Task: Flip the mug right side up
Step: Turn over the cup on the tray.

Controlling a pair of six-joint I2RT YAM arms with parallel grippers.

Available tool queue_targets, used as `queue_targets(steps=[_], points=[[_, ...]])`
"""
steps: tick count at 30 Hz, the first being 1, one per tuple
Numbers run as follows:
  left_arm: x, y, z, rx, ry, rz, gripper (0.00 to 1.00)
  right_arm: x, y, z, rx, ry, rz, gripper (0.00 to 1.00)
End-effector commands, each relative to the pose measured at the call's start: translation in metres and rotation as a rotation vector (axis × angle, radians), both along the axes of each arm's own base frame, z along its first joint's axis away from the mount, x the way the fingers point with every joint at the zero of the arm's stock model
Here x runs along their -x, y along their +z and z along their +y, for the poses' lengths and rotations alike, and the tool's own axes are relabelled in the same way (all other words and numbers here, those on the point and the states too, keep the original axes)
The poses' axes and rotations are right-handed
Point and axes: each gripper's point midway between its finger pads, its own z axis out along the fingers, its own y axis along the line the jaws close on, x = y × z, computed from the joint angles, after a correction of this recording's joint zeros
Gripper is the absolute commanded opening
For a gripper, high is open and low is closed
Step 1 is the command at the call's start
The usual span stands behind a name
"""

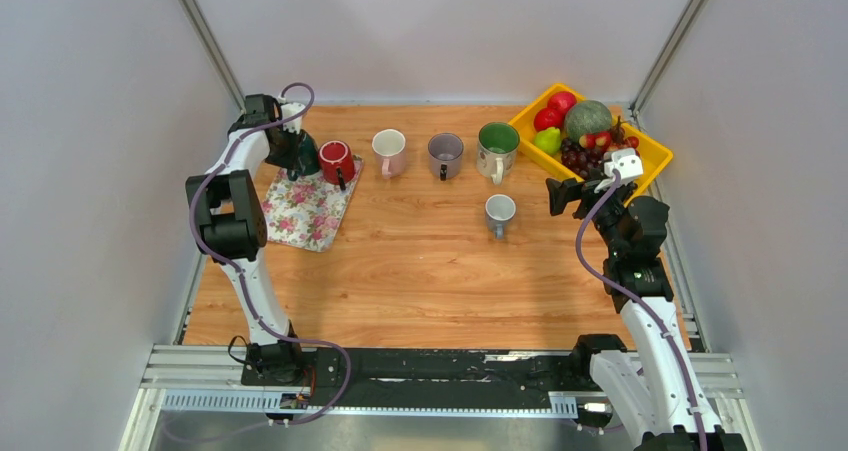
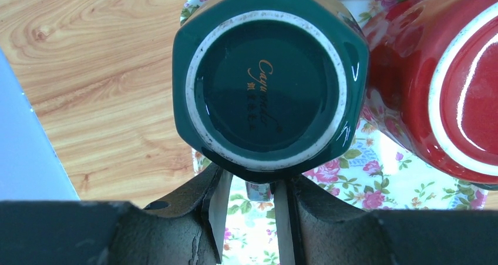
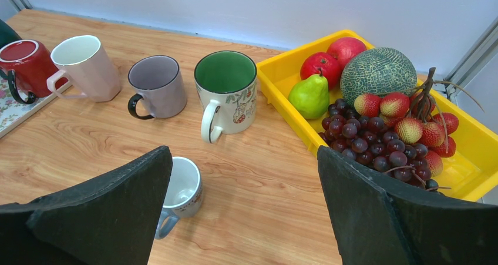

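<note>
Left jaws: narrowly parted, one on each side of what looked like the mug's handle; whether they pinched it could not be told.
Dark green mug (image 2: 267, 83): directly ahead of the left jaws and very close; six-sided, base facing up with a pale ring and gold lettering, apparently rim down on a floral cloth (image 2: 387, 183).
Red mug (image 2: 446, 89): just right of the left jaws, upside down on the same cloth, beside the green one.
Right jaws: spread wide, holding nothing.
Ahead of the right jaws: a small blue mug (image 3: 185, 188) nearest; beyond it upright pink (image 3: 85, 65), grey (image 3: 158, 86) and green-lined (image 3: 226, 91) mugs; to the right, a yellow tray (image 3: 282, 71) of fruit.
Progress: nothing turned yet. Judged left to do: secure the hold, lift, flip, set down upright.
Surface (image 2: 106, 71): light wood grain.
Room: pale grey walls (image 1: 100, 121) on three sides.
</note>
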Motion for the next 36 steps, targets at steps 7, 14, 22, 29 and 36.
queue_targets(steps=[7, 14, 22, 29, 36], points=[[-0.022, 0.033, -0.004, 0.026, 0.017, -0.129, 0.32, 0.003, 0.028, 0.004, -0.007, 0.020, -0.069, 1.00], [-0.022, 0.034, -0.004, 0.027, 0.016, -0.133, 0.02, 0.004, 0.028, 0.004, -0.007, 0.021, -0.070, 1.00], [-0.022, 0.057, -0.002, 0.013, 0.030, -0.211, 0.00, 0.003, 0.027, 0.005, -0.006, 0.024, -0.067, 1.00], [-0.020, 0.074, -0.003, 0.018, 0.038, -0.252, 0.00, 0.004, 0.028, 0.005, -0.006, 0.026, -0.069, 1.00], [-0.017, 0.099, -0.002, 0.017, 0.062, -0.318, 0.00, 0.004, 0.028, 0.006, -0.006, 0.031, -0.070, 1.00]])
